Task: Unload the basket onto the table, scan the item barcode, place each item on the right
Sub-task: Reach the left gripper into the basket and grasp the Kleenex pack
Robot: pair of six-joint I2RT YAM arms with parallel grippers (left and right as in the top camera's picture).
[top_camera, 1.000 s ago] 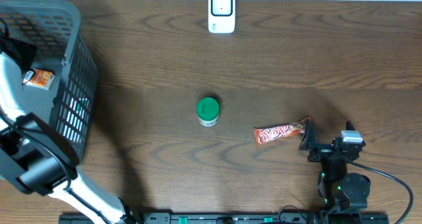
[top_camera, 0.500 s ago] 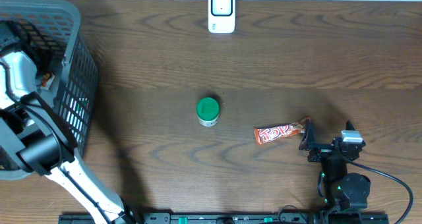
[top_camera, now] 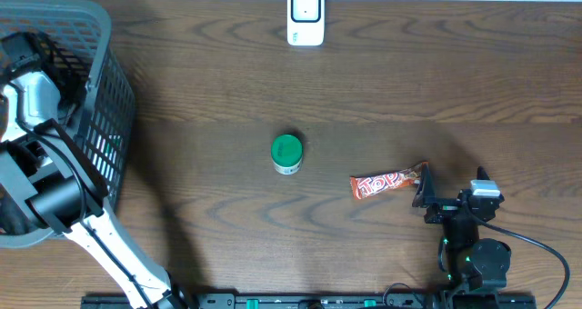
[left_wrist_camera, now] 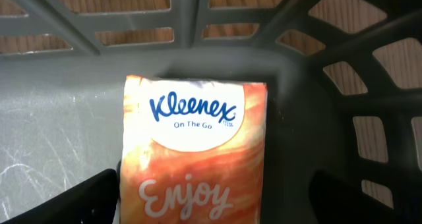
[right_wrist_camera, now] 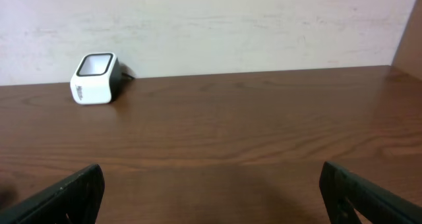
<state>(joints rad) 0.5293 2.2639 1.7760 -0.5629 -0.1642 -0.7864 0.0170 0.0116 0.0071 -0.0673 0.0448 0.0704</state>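
Note:
An orange Kleenex tissue pack lies flat on the floor of the grey basket. My left gripper hangs over it, open, one finger close to the pack's left edge and the other well off its right edge. Seen from overhead, the left gripper is down inside the basket and my arm hides the pack. The white barcode scanner stands at the table's far edge, also seen in the right wrist view. My right gripper rests open near the front right with nothing between its jaws.
A green-lidded jar stands mid-table. A red Top candy bar lies just left of the right gripper. The basket's tall mesh walls close in around the left arm. A pale wall runs behind the scanner.
My left arm has moved further into the basket and over the orange pack, which the overhead view showed a second ago and now hides. The right arm has not moved.

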